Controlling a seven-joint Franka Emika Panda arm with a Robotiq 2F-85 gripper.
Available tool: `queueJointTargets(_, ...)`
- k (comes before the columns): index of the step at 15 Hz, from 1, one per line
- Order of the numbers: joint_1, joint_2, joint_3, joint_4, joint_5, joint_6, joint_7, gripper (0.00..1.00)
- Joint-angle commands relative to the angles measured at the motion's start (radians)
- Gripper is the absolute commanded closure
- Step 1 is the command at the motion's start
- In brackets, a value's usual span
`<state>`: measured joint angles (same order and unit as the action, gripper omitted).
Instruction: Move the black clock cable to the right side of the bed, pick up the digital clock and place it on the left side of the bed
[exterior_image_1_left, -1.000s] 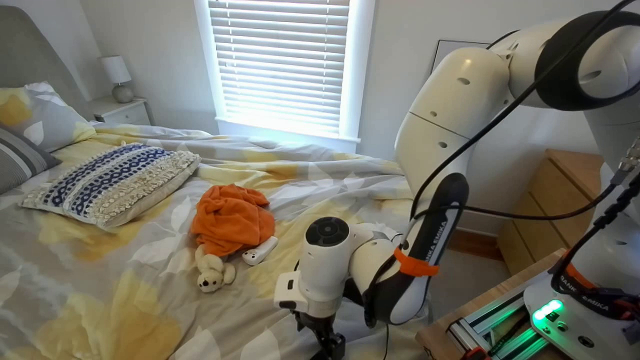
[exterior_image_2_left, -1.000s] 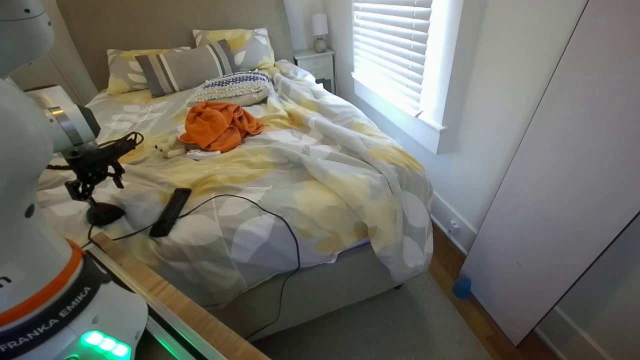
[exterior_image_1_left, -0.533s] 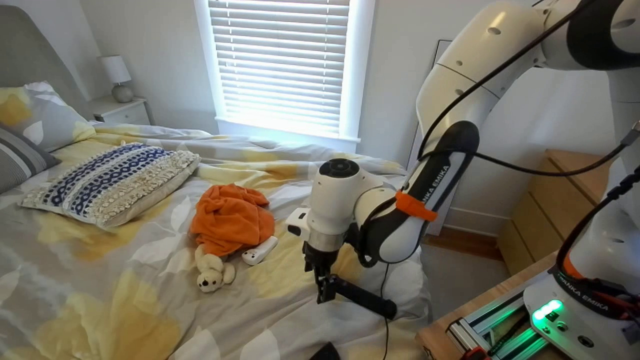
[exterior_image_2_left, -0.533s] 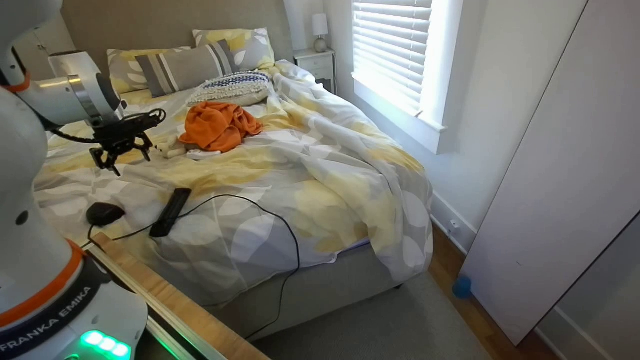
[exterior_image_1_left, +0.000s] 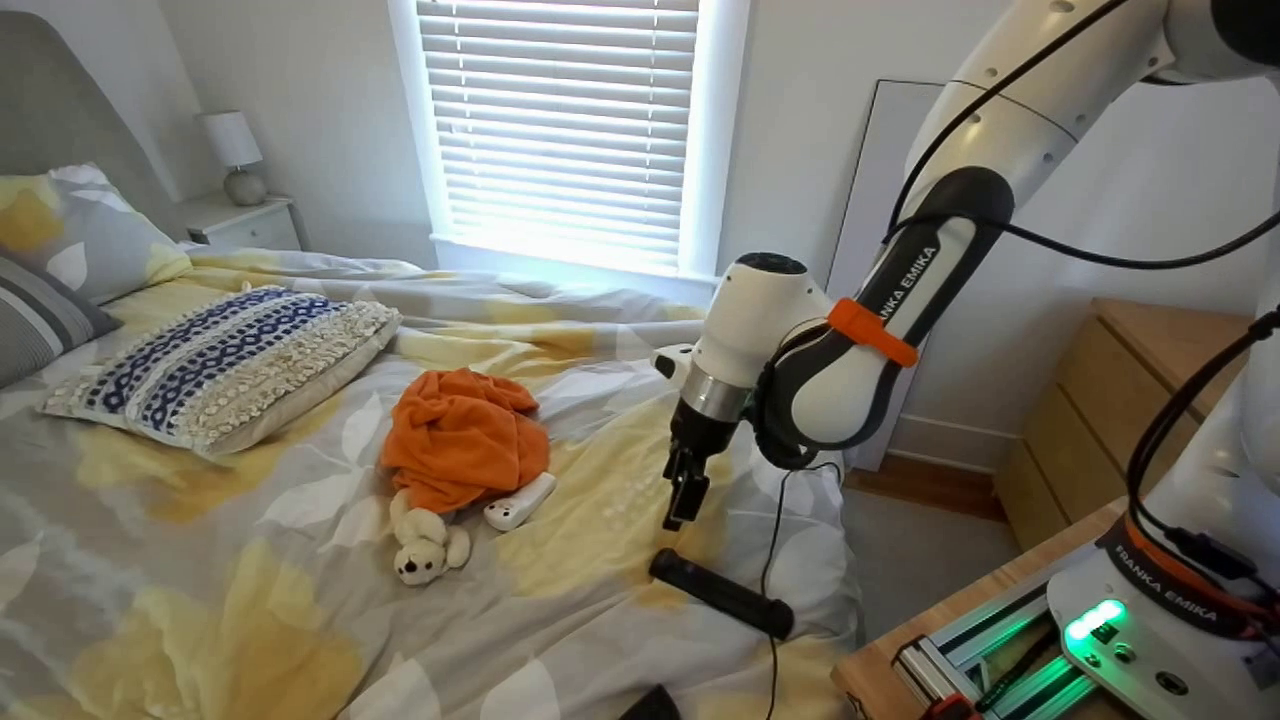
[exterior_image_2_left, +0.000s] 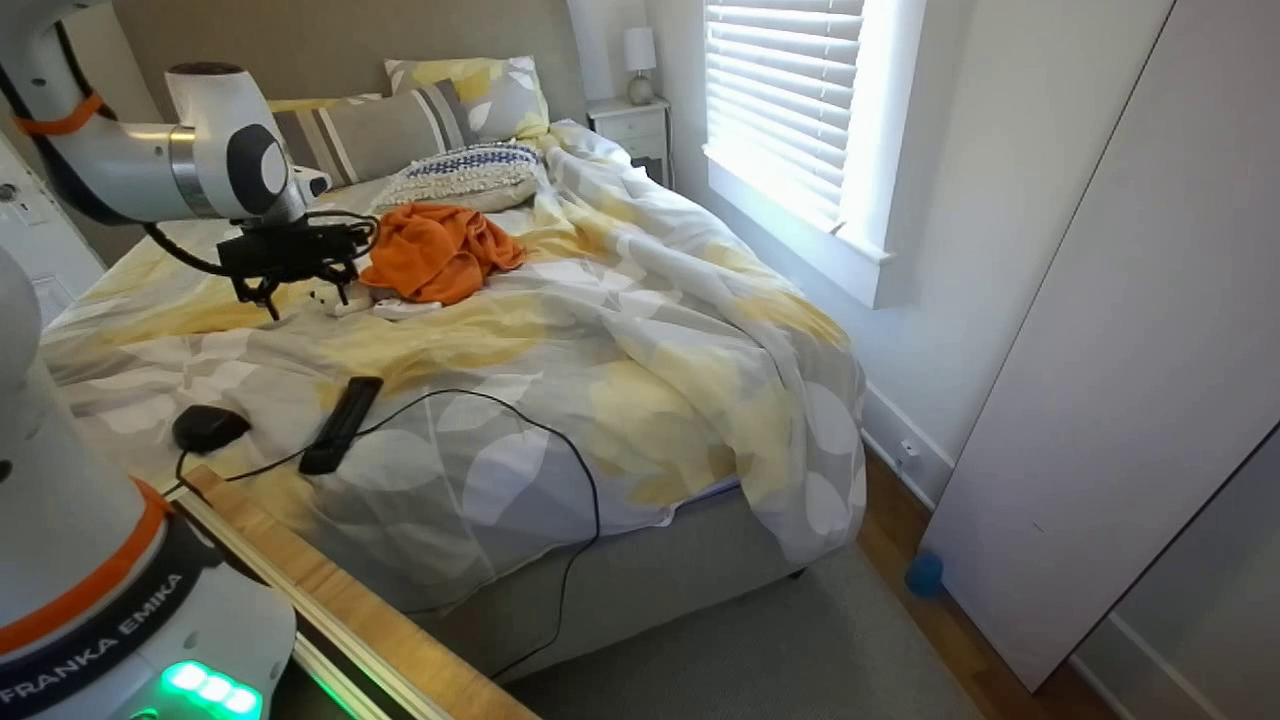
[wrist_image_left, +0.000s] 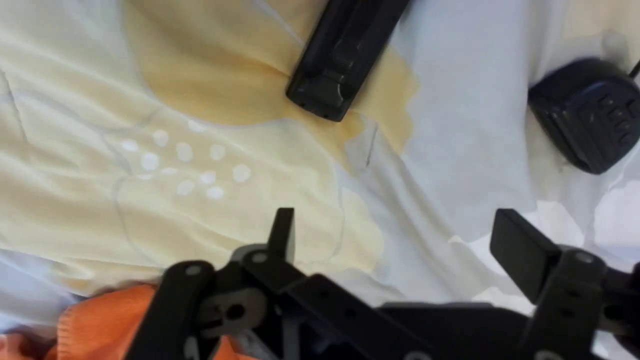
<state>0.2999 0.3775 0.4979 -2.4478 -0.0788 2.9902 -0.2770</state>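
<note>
A flat black bar (exterior_image_2_left: 341, 425) (exterior_image_1_left: 722, 594) lies on the rumpled duvet of the bed (exterior_image_2_left: 660, 420). Beside it rests the chunky digital clock, partly cut off at the bottom edge of an exterior view (exterior_image_1_left: 652, 704). Its thin cord (exterior_image_2_left: 583, 470) crosses the bar's lower half and hangs over the bed's foot. Above the duvet, apart from both, hovers my gripper (wrist_image_left: 392, 215), wide open around nothing. In the wrist view the bar's end (wrist_image_left: 345, 55) shows ahead of the fingers, the clock (wrist_image_left: 590, 115) to the right.
An orange cloth (exterior_image_1_left: 465, 440), a cream plush toy (exterior_image_1_left: 420, 545) and a white remote-like object (exterior_image_1_left: 520, 502) lie farther up the bed. Behind them is a blue-patterned pillow (exterior_image_1_left: 230, 365). The arm's wooden stand (exterior_image_2_left: 340, 600) borders the bed's foot.
From just above the clock, my gripper has risen and shifted toward the orange cloth, uncovering the black bar in an exterior view. Clock and bar stay where they were; the jaws remain open.
</note>
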Motion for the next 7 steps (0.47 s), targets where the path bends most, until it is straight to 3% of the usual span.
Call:
queueJointTargets(1, -0.174, -0.045, 0.172, -0.108, 0.155, 0.147, 0.004, 0.00)
queueJointTargets(2, -0.265, -0.008, 0.266, -0.116, 0.193, 0.202, -0.019, 0.00)
queueJointTargets(3, -0.147, -0.022, 0.142, -0.072, 0.124, 0.131, -0.001, 0.00)
queueJointTargets(5, -0.232, -0.017, 0.225, -0.101, 0.154, 0.176, -0.002, 0.00)
queueJointTargets(7, -0.253, -0.016, 0.243, -0.105, 0.159, 0.181, -0.002, 0.00)
